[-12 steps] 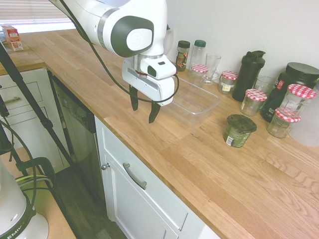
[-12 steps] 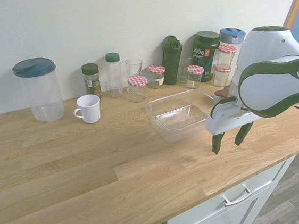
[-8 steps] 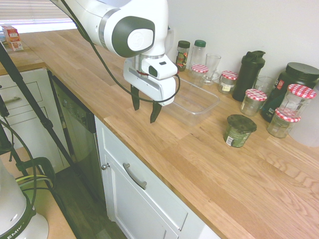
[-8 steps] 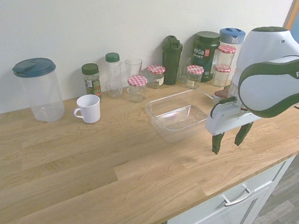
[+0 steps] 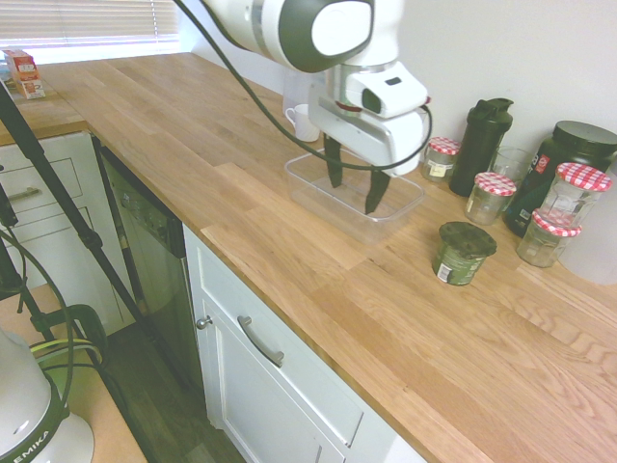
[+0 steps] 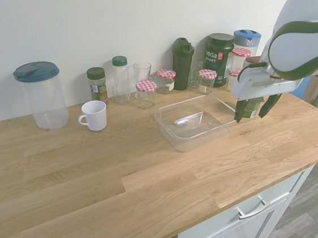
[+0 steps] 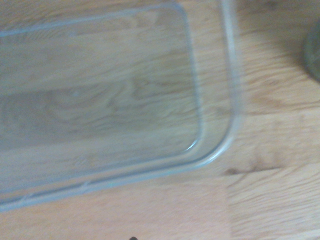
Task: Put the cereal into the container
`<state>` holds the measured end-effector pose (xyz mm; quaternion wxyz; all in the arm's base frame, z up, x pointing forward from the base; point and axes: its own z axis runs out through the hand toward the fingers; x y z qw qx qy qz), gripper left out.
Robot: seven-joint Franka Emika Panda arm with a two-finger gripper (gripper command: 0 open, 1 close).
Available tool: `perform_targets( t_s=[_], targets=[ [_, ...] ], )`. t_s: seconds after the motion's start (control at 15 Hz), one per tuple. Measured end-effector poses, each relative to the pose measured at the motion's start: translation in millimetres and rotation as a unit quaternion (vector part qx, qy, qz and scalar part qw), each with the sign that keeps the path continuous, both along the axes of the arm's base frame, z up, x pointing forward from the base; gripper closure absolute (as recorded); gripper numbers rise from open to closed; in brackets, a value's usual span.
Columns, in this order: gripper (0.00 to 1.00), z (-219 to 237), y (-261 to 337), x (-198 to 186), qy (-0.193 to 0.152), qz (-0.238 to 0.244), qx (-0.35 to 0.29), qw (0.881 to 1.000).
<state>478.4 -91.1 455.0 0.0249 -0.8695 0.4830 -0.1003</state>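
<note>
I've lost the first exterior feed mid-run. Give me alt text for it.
The white arm's open, empty tool hangs over the clear, empty container on a wooden counter. The green-lidded cereal stands untouched on the counter to the container's right, nearer the camera than a row of jars and bottles along the wall.

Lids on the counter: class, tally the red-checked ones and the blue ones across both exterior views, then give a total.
Red-checked lids: 5
Blue lids: 2
Total: 7
</note>
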Motion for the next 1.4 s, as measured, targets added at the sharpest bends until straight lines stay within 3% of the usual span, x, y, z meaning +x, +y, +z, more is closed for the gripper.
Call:
perform_targets(
  t_s=[0.33, 0.67, 1.0, 1.4],
  targets=[
    [0.0, -20.4, -63.7, 43.4, -0.012, -0.045, -0.003, 0.999],
    [0.0, -57.9, -110.7, 62.9, -0.006, -0.082, -0.007, 0.997],
    [0.0, -92.8, -121.6, 79.7, -0.002, -0.093, -0.007, 0.996],
    [0.0, -105.8, -130.1, 101.2, -0.038, -0.111, -0.001, 0.993]
  ],
)
